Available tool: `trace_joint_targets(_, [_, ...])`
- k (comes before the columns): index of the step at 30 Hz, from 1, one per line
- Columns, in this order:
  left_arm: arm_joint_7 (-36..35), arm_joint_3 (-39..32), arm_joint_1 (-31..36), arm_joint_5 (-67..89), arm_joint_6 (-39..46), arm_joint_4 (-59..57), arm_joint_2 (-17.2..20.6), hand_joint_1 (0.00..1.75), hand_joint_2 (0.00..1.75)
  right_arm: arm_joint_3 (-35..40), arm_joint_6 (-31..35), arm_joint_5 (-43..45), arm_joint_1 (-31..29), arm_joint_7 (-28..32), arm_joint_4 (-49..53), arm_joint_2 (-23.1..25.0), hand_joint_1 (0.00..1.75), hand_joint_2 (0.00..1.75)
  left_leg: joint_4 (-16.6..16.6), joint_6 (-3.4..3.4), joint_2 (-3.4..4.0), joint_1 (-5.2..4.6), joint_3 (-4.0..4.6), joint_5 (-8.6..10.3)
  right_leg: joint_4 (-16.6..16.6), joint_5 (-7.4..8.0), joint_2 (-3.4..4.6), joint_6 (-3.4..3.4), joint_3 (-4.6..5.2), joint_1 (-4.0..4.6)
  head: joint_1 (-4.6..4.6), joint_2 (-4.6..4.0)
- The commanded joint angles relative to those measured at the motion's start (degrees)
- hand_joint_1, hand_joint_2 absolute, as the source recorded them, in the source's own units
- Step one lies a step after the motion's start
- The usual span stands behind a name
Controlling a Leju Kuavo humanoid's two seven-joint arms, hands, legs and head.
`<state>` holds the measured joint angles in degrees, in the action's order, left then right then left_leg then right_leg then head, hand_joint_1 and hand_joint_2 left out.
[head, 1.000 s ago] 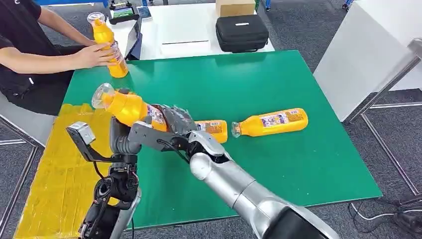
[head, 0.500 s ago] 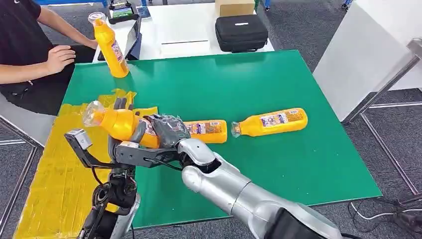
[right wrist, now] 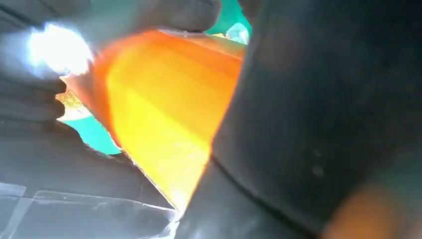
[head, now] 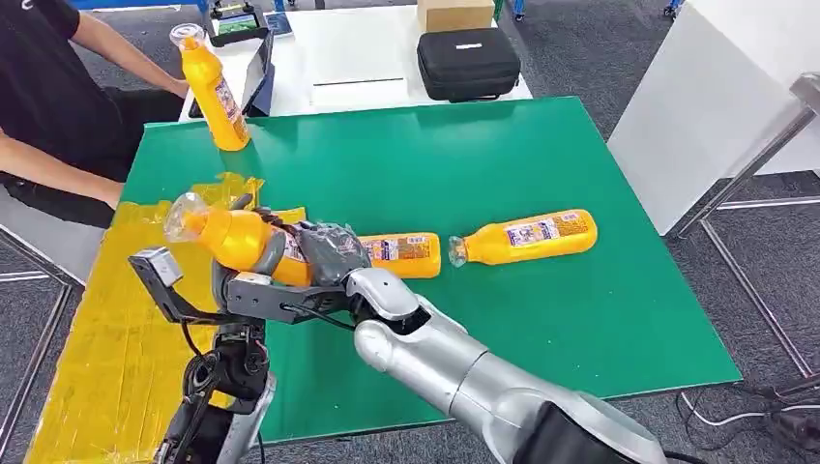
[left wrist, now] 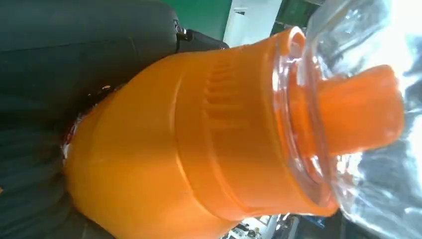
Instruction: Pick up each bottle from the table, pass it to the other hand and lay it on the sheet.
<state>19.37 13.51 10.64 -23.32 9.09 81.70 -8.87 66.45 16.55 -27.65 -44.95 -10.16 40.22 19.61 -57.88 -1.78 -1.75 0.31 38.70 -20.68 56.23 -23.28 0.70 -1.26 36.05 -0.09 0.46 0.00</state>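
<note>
The right arm (head: pixel 483 387) is a thick, glossy silver tube with rounded joint housings, ending at the lower edge of the frame in a black shoulder section, and its right hand (head: pixel 329 253) is dark grey under a crinkled clear film. The left arm (head: pixel 218 396), at the lower left of the frame, is slimmer, with black joints, exposed black cables and a silver shell. A small grey box sits on a black bracket at its wrist.

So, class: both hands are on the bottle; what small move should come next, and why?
Probably the right hand lets go: the left hand already wraps the bottle, which hangs over the yellow sheet, ready to lay down.
</note>
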Motion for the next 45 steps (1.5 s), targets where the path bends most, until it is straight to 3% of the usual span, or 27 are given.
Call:
trace_joint_targets(1, [-0.7,3.9,8.5,0.8,-0.4,-4.2,-1.1,1.75,1.75,8.3,-2.0,-0.6,3.0,1.5,-1.6,0.4,1.75,1.75,0.0,0.07,-0.22,0.04,-0.28,-0.09,0.0,-0.2,-0.4,0.0,-0.42,0.07,0.0,0.0])
trace_joint_targets(16, [1.3,2.0,7.7,2.5,1.9,-2.0,-1.2,1.75,1.75,5.9,-1.1,-1.8,4.8,2.6,-4.8,0.4,1.75,1.75,0.0,0.07,-0.25,0.04,-0.31,-0.09,-0.1,-0.21,-0.42,0.01,-0.47,0.07,-0.02,0.0])
trace_joint_targets(17, [1.9,1.1,7.4,3.7,2.9,-0.9,-0.9,1.75,1.75,5.6,-0.7,-3.1,4.8,2.1,-5.1,0.4,0.49,1.75,0.0,0.06,-0.19,0.06,-0.17,-0.03,-0.1,-0.11,-0.3,0.01,-0.29,0.08,-0.02,0.0])
trace_joint_targets(18, [2.5,0.4,7.0,5.2,3.7,0.4,-0.4,1.75,1.75,4.3,0.1,-3.8,4.5,1.7,-5.8,0.4,0.0,1.75,0.0,0.08,-0.22,0.04,-0.31,-0.09,-0.1,-0.2,-0.39,0.01,-0.46,0.08,0.0,0.0])
trace_joint_targets(19, [2.8,-0.3,6.6,6.6,4.5,1.3,-0.2,1.75,1.75,1.6,0.0,-2.8,4.3,2.7,-6.5,0.4,0.0,0.0,0.0,0.05,-0.16,0.04,-0.17,-0.03,-0.1,-0.11,-0.28,0.01,-0.29,0.07,-0.02,0.0])
trace_joint_targets(20, [7.3,-0.9,6.1,22.3,18.0,2.9,1.8,1.75,1.75,-3.7,6.2,-4.1,2.9,1.2,-8.4,-0.6,0.0,0.0,0.0,0.07,-0.15,0.06,-0.26,-0.09,0.0,-0.17,-0.31,0.02,-0.4,0.09,-0.02,0.0])
trace_joint_targets(21, [5.9,-3.1,4.9,33.4,23.1,5.6,4.3,1.75,1.75,-9.6,5.6,-5.2,2.1,3.9,-6.2,-4.6,0.0,0.0,0.0,0.06,-0.12,0.03,-0.14,-0.03,0.0,-0.09,-0.24,0.01,-0.25,0.06,-0.02,0.0])
trace_joint_targets(23, [2.0,-8.1,3.6,55.3,27.4,6.1,5.9,1.75,1.75,-20.3,5.7,-11.1,4.4,6.5,0.3,-9.7,0.0,0.0,0.0,0.07,-0.19,0.06,-0.16,-0.02,0.0,-0.11,-0.33,0.0,-0.31,0.09,-0.04,0.0])
trace_joint_targets(24, [0.9,-9.4,3.6,60.6,27.6,6.0,5.3,1.75,1.75,-24.6,5.7,-13.6,5.8,8.3,1.7,-10.4,0.0,0.0,0.0,0.07,-0.23,0.07,-0.26,-0.06,0.0,-0.17,-0.43,-0.01,-0.47,0.11,-0.02,0.0])
trace_joint_targets(27, [-3.4,-9.3,4.6,74.8,30.5,-1.6,8.1,1.75,1.75,-35.1,4.2,-17.3,9.6,12.1,11.2,-12.6,0.0,0.0,0.1,0.06,-0.24,0.01,-0.38,-0.05,-0.1,-0.14,-0.4,-0.01,-0.57,0.05,0.11,0.0])
trace_joint_targets(29, [-3.3,-11.8,5.1,82.4,30.9,-6.3,8.9,1.75,1.75,-38.4,2.7,-16.5,10.3,13.3,16.7,-13.8,0.0,0.0,0.1,0.02,-0.74,-0.04,-0.26,0.09,0.0,-0.18,-0.73,-0.04,-0.58,0.0,0.09,0.0])
trace_joint_targets(33, [-1.6,-17.5,3.8,94.2,30.9,-9.6,8.3,1.75,1.75,-41.2,2.5,-13.8,11.8,15.5,23.1,-16.1,0.0,0.0,0.0,0.04,-0.25,-0.09,-0.3,0.0,0.0,-0.11,-0.39,-0.03,-0.5,-0.03,0.13,0.0])
trace_joint_targets(41, [-8.4,-13.4,4.6,105.5,30.9,-16.9,12.2,1.75,1.75,-44.4,1.0,-11.1,13.5,16.9,23.7,-17.4,0.0,0.0,0.0,0.02,-0.39,-0.06,-0.24,0.04,-0.1,-0.1,-0.51,-0.02,-0.47,-0.01,0.09,0.0])
trace_joint_targets(45, [-8.4,-13.4,4.6,105.5,30.9,-16.9,12.2,1.75,1.75,-44.4,1.0,-11.1,13.5,16.9,23.7,-17.4,0.0,0.0,0.0,0.01,-0.37,-0.06,-0.19,0.05,0.0,-0.08,-0.47,-0.02,-0.4,-0.02,0.11,0.0])
